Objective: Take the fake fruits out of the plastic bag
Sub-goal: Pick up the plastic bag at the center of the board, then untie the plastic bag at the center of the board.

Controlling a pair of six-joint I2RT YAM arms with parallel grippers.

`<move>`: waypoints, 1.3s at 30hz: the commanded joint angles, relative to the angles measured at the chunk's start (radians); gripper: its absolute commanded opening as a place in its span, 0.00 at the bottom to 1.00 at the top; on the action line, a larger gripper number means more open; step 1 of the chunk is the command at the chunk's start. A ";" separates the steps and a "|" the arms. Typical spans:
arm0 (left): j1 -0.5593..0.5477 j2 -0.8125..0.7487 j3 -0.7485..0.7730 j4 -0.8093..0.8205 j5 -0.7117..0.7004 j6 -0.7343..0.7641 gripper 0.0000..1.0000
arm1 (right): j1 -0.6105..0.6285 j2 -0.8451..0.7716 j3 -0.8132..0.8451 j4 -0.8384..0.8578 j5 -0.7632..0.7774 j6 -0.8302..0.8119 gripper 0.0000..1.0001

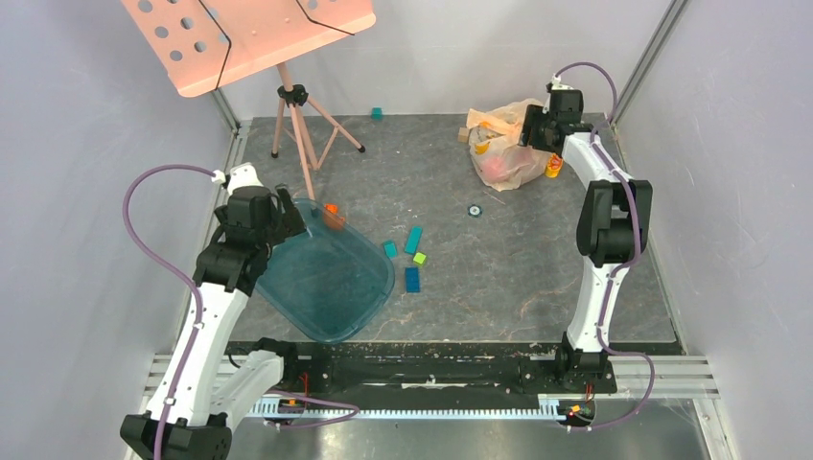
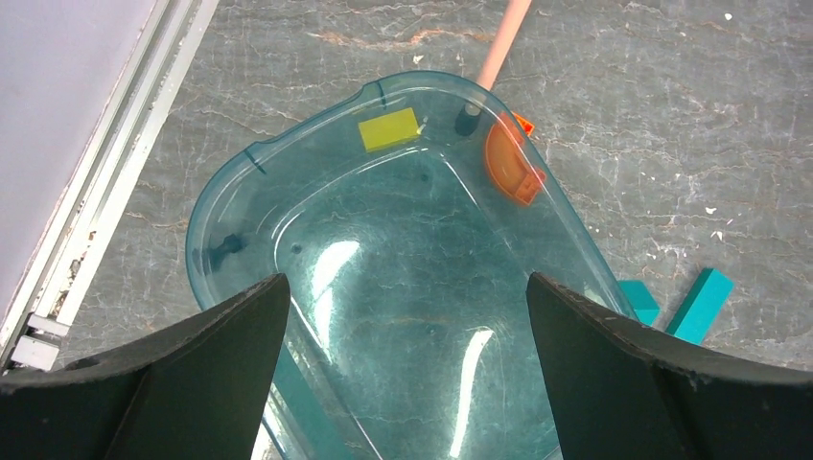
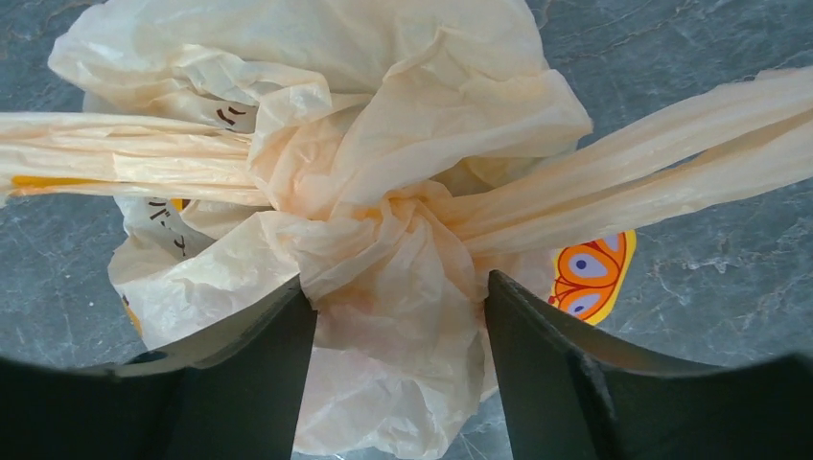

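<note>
Your right pincer point(image 3: 398, 287) stands fairly wide astride the knotted top of the plastic bag point(image 3: 383, 115), which lies at the far right of the surface point(image 1: 518, 259), a red fruit point(image 1: 494, 169) showing through it. Your left pincer point(image 2: 407, 287) hangs wide open over the teal tray point(image 2: 222, 192).

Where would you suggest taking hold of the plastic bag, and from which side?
Take the plastic bag at its knot, coming down from above. The knot is the thickest, tightest bunch and seems to face up. The handles run out to both sides, so close across them.
</note>
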 commanded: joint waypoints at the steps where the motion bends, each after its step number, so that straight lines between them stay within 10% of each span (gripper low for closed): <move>1: 0.005 -0.041 0.007 0.007 -0.005 0.036 1.00 | 0.004 -0.012 0.012 0.074 -0.021 0.016 0.60; 9: 0.006 -0.052 -0.004 0.006 -0.005 0.040 1.00 | 0.086 -0.137 -0.054 0.152 -0.030 -0.069 0.00; 39: 0.005 -0.043 -0.003 0.002 0.055 0.046 1.00 | 0.378 -0.633 -0.328 0.065 0.075 -0.358 0.00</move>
